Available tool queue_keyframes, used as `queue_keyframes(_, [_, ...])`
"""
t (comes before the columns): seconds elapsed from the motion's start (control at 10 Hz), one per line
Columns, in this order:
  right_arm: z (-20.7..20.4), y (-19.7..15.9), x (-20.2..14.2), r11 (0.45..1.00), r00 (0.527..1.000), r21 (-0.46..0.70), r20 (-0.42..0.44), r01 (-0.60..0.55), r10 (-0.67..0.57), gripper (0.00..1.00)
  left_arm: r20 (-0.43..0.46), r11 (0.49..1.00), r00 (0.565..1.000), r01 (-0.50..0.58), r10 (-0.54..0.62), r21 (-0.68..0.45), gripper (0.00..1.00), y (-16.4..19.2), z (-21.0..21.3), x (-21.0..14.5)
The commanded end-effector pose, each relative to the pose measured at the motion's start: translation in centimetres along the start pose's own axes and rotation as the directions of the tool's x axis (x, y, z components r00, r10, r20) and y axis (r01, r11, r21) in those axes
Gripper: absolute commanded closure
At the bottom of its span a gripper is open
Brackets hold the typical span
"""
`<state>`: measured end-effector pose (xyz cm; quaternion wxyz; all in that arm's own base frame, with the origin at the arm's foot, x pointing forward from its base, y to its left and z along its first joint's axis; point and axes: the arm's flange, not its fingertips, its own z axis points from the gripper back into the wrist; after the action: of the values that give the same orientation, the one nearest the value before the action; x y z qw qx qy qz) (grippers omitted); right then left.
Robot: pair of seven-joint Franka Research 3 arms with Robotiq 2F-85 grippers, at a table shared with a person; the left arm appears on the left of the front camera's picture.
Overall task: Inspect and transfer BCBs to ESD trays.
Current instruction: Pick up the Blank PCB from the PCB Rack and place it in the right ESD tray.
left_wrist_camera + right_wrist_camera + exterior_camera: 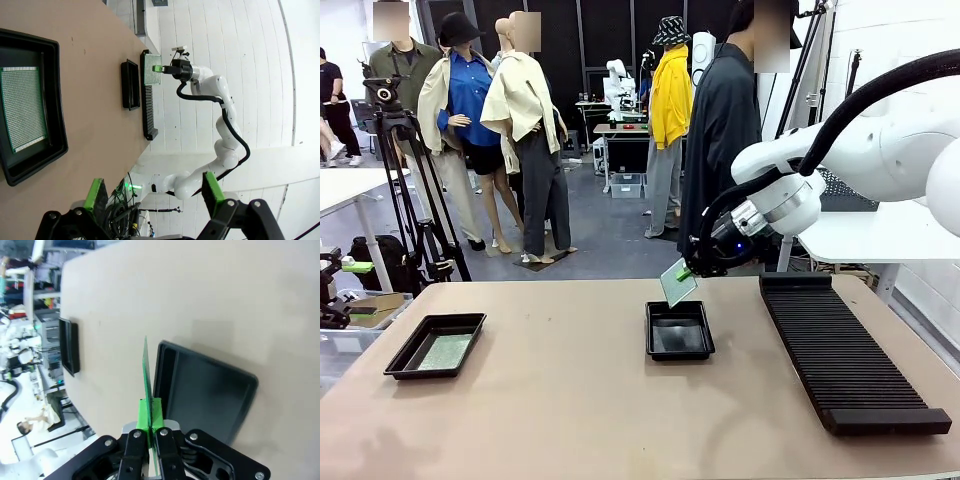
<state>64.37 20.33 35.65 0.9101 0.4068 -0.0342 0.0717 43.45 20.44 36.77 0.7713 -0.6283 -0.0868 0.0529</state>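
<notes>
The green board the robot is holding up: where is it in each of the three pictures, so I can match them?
Front view: the board hangs tilted just right of centre, above the empty black tray.
Left wrist view: the board is small, upper middle, beside that tray.
Right wrist view: the board stands edge-on at centre, in the right gripper, beside the tray.
Shared landmark: the empty black tray.

The table (570,420) bears a left tray (408,360), middle tray (680,340) and ribbed rack (845,350).

White rounded right arm (880,150), black cable (880,88), perhaps a blue wrist light (738,243), black green-padded fingers (145,415)
</notes>
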Motion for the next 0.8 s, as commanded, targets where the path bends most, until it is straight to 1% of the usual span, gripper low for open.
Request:
queue_keyframes(0.0, [-1.0, -0.1, -1.9, 0.999, 0.999, -0.010, 0.002, 0.044, -0.044, 1.00, 0.001, 1.000, 1.000, 0.004, -0.004, 0.001, 0.00, -0.2, 0.1, -0.1])
queue_keyframes(0.1, [-2.0, -0.6, -2.1, 0.998, 0.998, -0.012, -0.022, 0.054, -0.054, 1.00, 0.001, 1.000, 1.000, 0.004, -0.004, 0.001, 0.00, -0.2, 0.1, -0.1])
queue_keyframes(0.2, [-2.9, -0.9, -2.5, 0.996, 0.997, -0.040, -0.018, 0.075, -0.075, 1.00, 0.001, 1.000, 1.000, 0.004, -0.004, 0.001, 0.00, -0.2, 0.1, -0.1])
queue_keyframes(0.4, [-4.3, -0.9, -3.1, 0.994, 0.997, -0.076, 0.002, 0.079, -0.079, 1.00, 0.001, 1.000, 1.000, 0.004, -0.004, 0.001, 0.00, -0.2, 0.1, -0.1])
queue_keyframes(0.7, [-5.6, -0.5, -2.8, 0.988, 0.995, -0.124, -0.008, 0.094, -0.096, 1.00, 0.001, 1.000, 1.000, 0.004, -0.004, 0.001, 0.00, -0.2, 0.1, -0.1])
